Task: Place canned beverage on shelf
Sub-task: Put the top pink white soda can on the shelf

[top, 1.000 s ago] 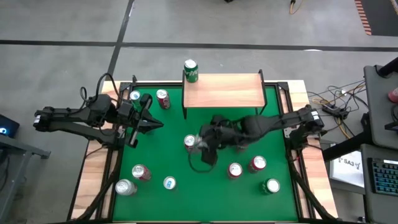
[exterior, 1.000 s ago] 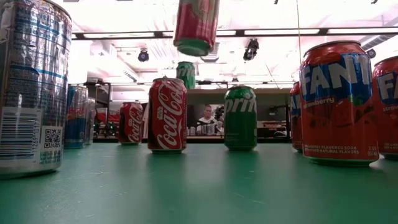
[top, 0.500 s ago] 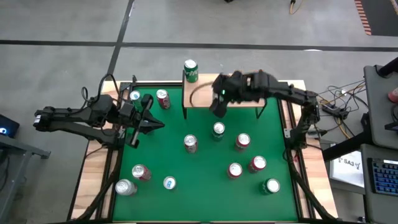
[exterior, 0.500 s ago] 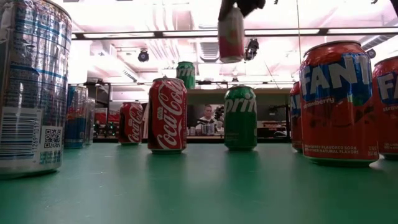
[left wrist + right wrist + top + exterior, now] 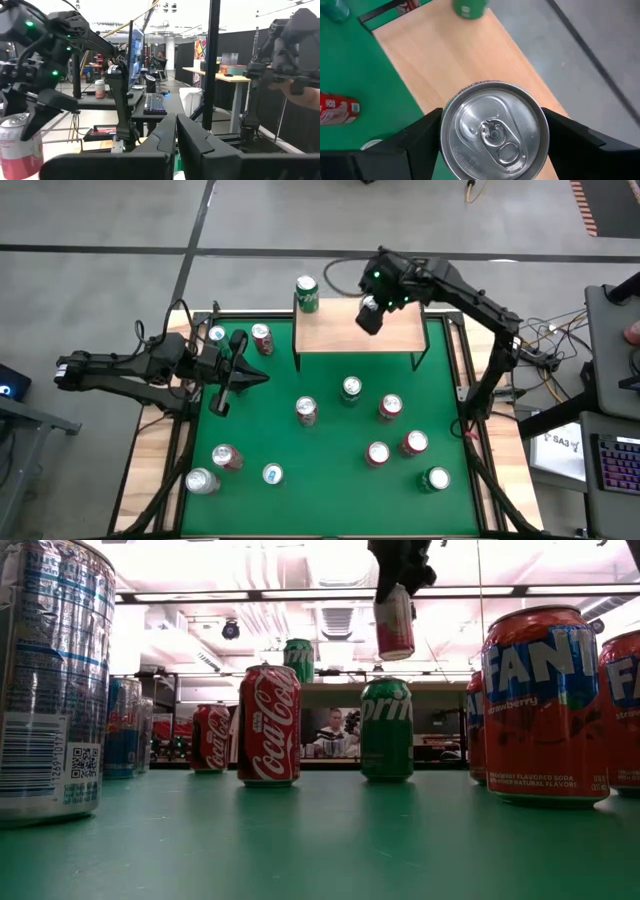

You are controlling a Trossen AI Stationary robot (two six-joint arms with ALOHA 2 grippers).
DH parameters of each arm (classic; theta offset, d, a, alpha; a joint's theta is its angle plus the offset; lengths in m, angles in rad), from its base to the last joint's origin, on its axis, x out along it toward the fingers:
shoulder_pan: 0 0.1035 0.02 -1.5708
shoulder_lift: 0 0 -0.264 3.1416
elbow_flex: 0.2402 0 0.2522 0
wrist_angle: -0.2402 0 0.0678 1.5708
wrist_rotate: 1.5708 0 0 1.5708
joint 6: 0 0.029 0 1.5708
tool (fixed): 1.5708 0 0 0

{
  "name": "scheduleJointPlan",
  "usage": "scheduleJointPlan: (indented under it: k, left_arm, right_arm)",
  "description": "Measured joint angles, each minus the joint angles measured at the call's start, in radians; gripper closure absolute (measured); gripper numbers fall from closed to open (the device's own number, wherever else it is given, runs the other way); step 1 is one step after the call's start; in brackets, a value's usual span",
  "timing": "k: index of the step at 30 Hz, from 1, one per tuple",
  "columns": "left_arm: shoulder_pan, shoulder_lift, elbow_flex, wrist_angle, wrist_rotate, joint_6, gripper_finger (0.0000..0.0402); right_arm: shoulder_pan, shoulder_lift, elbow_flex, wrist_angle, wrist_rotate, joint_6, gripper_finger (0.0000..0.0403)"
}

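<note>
A: While the right gripper is hanging near the top middle of the high view, what is it holding?

B: It is holding a can. Its jaws are pressing on both sides of the can, one on each side. The can is red and pale in the low view.

A: Where is the can sitting right now?

B: It is not sitting anywhere. It is hanging in the air over the shelf. In the right wrist view the wooden board is showing just behind the can. So the shelf is lying straight under the jaws.

A: Is the can standing up?

B: Yes, almost. Its long way is running up and down, with the shiny top facing up at the wrist camera. In the low view it is leaning just a tiny bit.

A: So what is the next move needing?

B: I am thinking a straight trip down, until the bottom is touching the board. A green can is already standing on the shelf's upper left corner, well apart.

A: And the other arm?

B: The left gripper is waiting at the left of the green worktop, jaws shut and holding nothing. The right arm is much nearer.
</note>
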Motion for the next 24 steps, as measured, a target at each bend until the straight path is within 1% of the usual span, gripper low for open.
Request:
scheduleJointPlan:
  k: [7, 12, 17, 24]
  left_arm:
    - [0.000, 0.000, 0.000, 0.001, 0.000, 0.025, 0.0402]
    - [0.000, 0.000, 0.000, 0.005, -0.008, 0.024, 0.0402]
    - [0.000, -0.001, 0.000, 0.004, -0.008, 0.023, 0.0402]
    - [0.001, -0.001, 0.000, 0.005, -0.050, 0.022, 0.0402]
  right_arm:
    - [-0.103, -0.052, -0.096, 0.108, -0.097, -0.053, 0.0119]
    - [-0.152, -0.085, -0.201, 0.167, -0.105, -0.083, 0.0119]
    - [-0.198, -0.151, -0.328, 0.278, -0.155, -0.098, 0.0119]
    - [-0.258, -0.232, -0.479, 0.347, -0.177, -0.105, 0.0119]
